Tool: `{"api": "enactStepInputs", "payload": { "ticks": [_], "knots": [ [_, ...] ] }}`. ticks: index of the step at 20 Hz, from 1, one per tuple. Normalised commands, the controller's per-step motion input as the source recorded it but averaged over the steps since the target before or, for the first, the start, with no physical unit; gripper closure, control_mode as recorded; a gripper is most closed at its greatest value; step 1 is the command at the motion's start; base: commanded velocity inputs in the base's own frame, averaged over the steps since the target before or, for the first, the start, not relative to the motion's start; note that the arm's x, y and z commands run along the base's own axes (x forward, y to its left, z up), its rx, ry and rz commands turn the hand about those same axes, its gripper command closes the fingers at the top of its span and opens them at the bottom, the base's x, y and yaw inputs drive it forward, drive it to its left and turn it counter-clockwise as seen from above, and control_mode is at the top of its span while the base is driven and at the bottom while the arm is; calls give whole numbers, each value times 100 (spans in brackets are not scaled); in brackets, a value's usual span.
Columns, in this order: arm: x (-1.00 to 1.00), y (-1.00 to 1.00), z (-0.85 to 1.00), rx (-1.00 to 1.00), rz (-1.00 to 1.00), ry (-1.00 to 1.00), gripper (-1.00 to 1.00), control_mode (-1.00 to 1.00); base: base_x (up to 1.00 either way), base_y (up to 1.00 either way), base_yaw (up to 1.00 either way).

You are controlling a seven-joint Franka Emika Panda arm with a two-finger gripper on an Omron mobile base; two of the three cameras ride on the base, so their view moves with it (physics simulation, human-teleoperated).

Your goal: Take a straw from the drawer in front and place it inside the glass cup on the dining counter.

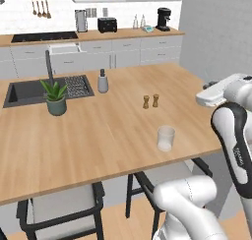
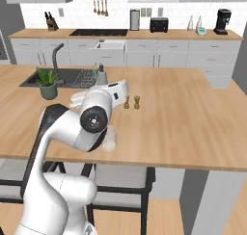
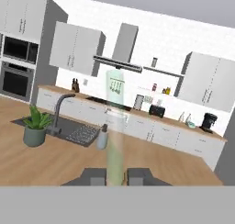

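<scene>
On the large light-wood bench [image 1: 98,131] I see a potted green plant [image 1: 55,99] by the black inset sink [image 1: 29,91] toward its left edge. The small clear straight-sided glass cup [image 1: 166,138] stands near the front edge. My hand [image 3: 115,176] is clenched on a pale translucent green straw [image 3: 114,126], held upright between its fingertips.

The dining counter [image 1: 113,131] carries the glass cup [image 1: 166,138], two shakers [image 1: 150,101], a soap bottle [image 1: 103,81] and a potted plant [image 1: 55,98].
</scene>
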Motion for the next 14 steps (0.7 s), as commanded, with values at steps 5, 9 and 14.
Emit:
{"api": "enactStepInputs", "payload": {
  "ticks": [5,9,14],
  "knots": [
    [40,2,-34,5,69,0,100,-100,0,0,0],
    [33,12,-27,2,64,0,100,-100,0,0,0],
    [25,14,-23,3,58,0,100,-100,0,0,0]
  ]
}}
